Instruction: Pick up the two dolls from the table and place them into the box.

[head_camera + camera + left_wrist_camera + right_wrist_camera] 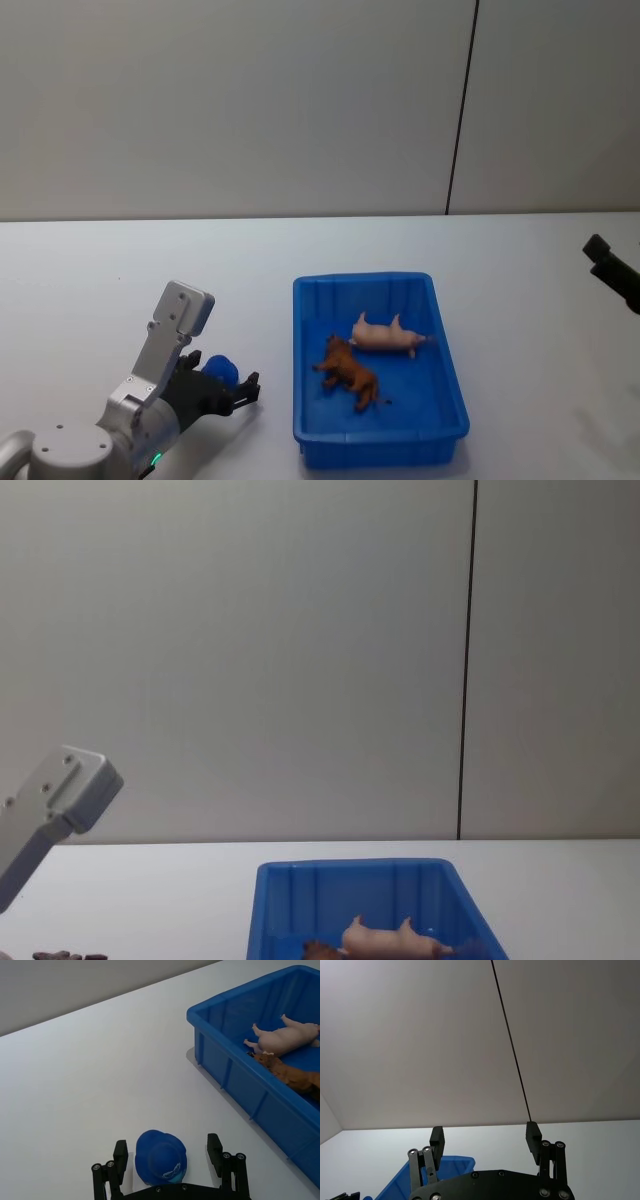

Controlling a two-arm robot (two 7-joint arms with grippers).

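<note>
Now the white table [120, 270] is carrying the blue box [305, 345], where the pink doll [385, 335] and brown doll [350, 372] are lying touching. The left gripper [166, 1152] is hovering spread beside the box, the right gripper [486, 1139] spread too.

Left arm enters at the lower left of the head view, its grey wrist housing [172, 325] tilted up and rightward. Left gripper [243, 391] sits low in the frame, jaws spread apart, the blue hat between the fingers [214, 1146]. Right gripper [612, 271] shows at the right edge, mid-height in the head view; its fingers [533, 1136] stand wide apart, holding nothing.
</note>
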